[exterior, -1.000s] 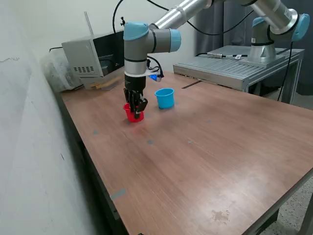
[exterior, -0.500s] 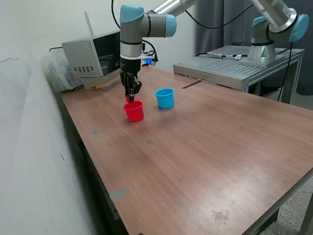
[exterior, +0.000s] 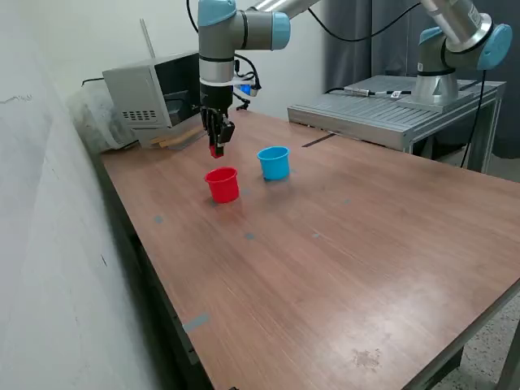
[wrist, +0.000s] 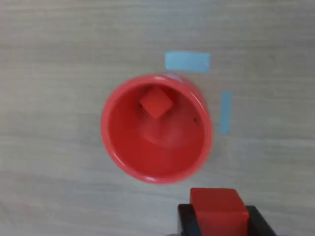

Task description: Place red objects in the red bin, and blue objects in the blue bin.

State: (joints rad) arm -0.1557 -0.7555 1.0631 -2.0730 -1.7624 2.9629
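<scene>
Your desk (exterior: 341,244) carries both cups. The red bin (exterior: 222,184) stands below the end effector (exterior: 216,149) and slightly forward of it, with the blue bin (exterior: 275,162) just beyond, toward the exterior view's right. The end effector is clamped on a red cube (wrist: 218,205), and the wrist view shows another red cube (wrist: 156,103) already lying inside the red bin (wrist: 156,129). No blue cubes show in either view.

The held cube sits off the cup's rim, not over the opening. Release here and it likely lands on the desk or clips the rim and bounces away.

A second ago the end effector was down at the cup; it has since risen and drawn back from it.
</scene>
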